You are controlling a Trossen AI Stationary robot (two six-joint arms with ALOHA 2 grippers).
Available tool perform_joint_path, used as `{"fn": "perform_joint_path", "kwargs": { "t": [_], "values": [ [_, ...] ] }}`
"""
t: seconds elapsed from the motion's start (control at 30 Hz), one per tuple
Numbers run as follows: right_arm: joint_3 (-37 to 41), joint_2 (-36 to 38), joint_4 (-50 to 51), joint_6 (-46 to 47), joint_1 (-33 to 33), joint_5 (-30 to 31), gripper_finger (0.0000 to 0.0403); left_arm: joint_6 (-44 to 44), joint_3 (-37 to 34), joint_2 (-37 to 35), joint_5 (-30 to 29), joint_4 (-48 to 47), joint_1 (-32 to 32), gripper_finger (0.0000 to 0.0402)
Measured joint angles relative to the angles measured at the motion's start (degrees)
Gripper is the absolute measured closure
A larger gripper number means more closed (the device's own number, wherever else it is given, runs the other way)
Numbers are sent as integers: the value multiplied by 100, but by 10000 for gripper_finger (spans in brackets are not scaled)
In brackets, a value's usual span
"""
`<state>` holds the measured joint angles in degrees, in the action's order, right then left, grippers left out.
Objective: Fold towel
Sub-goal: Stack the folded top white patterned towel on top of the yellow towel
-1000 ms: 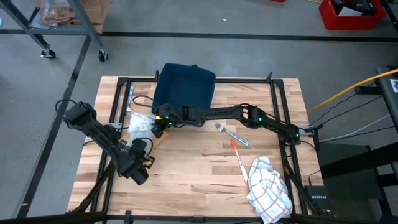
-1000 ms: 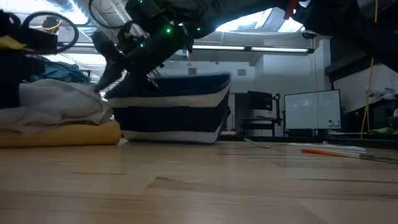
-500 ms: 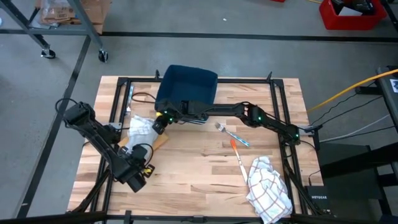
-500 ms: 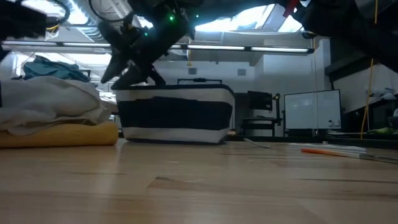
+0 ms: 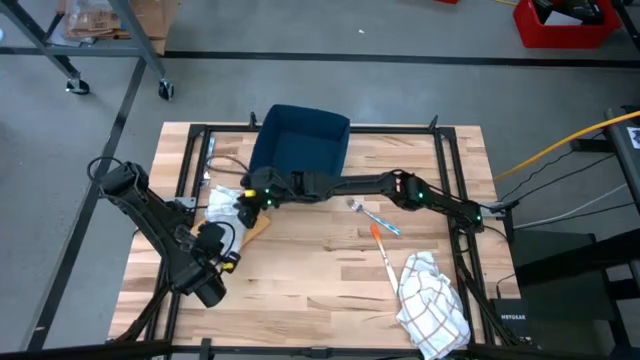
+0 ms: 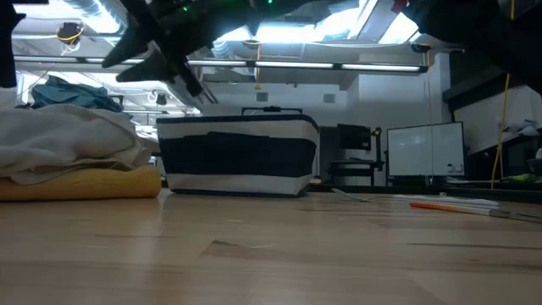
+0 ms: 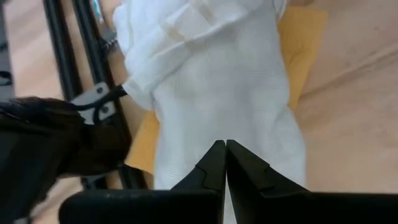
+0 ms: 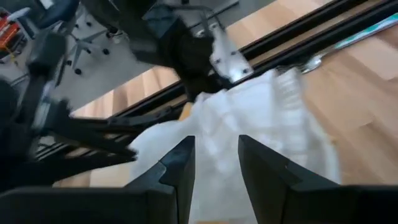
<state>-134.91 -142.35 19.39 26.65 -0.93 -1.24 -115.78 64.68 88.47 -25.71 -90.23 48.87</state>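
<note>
The white towel (image 5: 223, 199) lies bunched on the left part of the wooden worktop (image 5: 310, 270), partly on a flat yellow piece (image 5: 252, 224) and close against the dark frame rail at that side. In the low view the towel (image 6: 72, 144) sits heaped on that yellow layer (image 6: 85, 184). The right gripper (image 5: 250, 199) reaches across from the right side and hangs just above the towel's right edge, its fingers (image 8: 180, 168) parted with nothing between them. The left gripper (image 5: 208, 288) is above the near part of the towel, its fingers (image 7: 211, 168) pressed together and empty. Behind the towel stands a dark blue basket (image 5: 298, 142). Farther right lie a fork (image 5: 375, 216), an orange stick (image 5: 384, 249) and a second crumpled cloth (image 5: 432, 302).
</note>
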Motion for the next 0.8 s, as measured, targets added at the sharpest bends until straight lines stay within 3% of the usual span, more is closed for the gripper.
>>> {"fn": "perform_joint_path", "kwargs": {
  "t": [0.3,0.5,0.8],
  "values": [
    [-11,-371,-500,-185,186,622,276,71,447,-84,-62,91,303,396],
    [2,-807,-585,-153,152,673,276,360,1062,-90,-66,87,506,396],
    [131,-968,143,-142,252,822,276,656,1375,-90,-66,78,685,396]
  ]
}}
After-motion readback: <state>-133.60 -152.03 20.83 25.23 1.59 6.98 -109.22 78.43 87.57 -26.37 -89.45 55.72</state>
